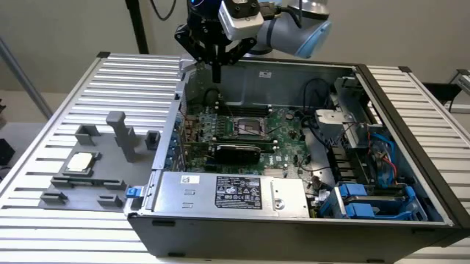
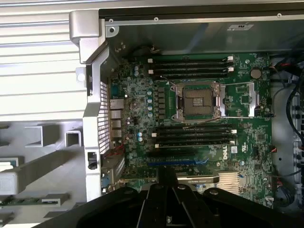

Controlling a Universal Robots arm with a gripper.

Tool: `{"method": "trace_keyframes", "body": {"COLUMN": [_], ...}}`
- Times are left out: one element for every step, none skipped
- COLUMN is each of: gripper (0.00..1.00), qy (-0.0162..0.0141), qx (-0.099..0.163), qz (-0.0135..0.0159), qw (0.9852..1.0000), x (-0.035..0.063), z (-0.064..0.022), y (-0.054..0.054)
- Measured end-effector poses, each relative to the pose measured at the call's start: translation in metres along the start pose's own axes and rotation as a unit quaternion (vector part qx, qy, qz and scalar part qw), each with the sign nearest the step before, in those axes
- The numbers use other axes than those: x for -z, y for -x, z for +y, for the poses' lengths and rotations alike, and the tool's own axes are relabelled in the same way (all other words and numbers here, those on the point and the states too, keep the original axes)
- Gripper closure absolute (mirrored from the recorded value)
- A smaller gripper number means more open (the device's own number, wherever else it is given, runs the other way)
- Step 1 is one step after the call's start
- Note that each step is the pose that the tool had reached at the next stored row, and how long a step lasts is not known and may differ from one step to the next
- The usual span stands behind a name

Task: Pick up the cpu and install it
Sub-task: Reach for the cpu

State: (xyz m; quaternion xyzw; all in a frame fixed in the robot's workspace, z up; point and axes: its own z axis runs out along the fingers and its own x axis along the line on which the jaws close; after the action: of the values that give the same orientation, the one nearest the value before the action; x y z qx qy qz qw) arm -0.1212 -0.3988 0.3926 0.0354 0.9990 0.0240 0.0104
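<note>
Hand (image 1: 217, 76) is hovering over the case (image 1: 220, 242), fingers together, empty. Cpu (image 1: 81, 160) is lying flat in the fixture (image 1: 118, 171), presented for pickup. Socket (image 1: 250, 127) is apparently standing open to receive it.

Desk (image 1: 66, 93): pale silver top of long ribbed slats, its ridges running side by side across the whole surface; seen from the wrist camera as bright banded metal (image 2: 38, 71).
Desk, bare parts: a wide strip at the exterior view's left and front, and a narrower strip at the exterior view's right.
Fixture plate (image 1: 118, 168): flat grey plate lying on the slats at the exterior view's left, carrying grey upright blocks; its near edge sits just beside the computer case.
Computer case (image 1: 257, 236): dark metal box lying on its side, open upward, covering the desk's middle and the exterior view's right.
</note>
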Motion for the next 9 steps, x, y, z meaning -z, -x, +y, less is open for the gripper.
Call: {"method": "trace_keyframes", "body": {"gripper": [0.89, 0.89, 0.89, 0.89, 0.89, 0.89, 0.89, 0.89, 0.89], "qy": [0.0000, 0.0000, 0.0003, 0.0006, 0.0008, 0.0009, 0.0010, 0.0011, 0.0012], "qx": [0.000, 0.000, 0.000, 0.000, 0.000, 0.000, 0.000, 0.000, 0.000], "qz": [0.0000, 0.0000, 0.0001, 0.0000, 0.0000, 0.0000, 0.0001, 0.0001, 0.0001], "qw": [1.0000, 1.0000, 1.0000, 1.0000, 1.0000, 1.0000, 1.0000, 1.0000, 1.0000], "x": [0.0000, 0.0001, 0.0003, 0.0004, 0.0005, 0.0007, 0.0008, 0.0010, 0.0012], "z": [0.0000, -0.0004, -0.0016, -0.0031, -0.0046, -0.0061, -0.0075, -0.0089, -0.0103], "y": [0.000, -0.002, -0.006, -0.010, -0.014, -0.019, -0.023, -0.028, -0.032]}}
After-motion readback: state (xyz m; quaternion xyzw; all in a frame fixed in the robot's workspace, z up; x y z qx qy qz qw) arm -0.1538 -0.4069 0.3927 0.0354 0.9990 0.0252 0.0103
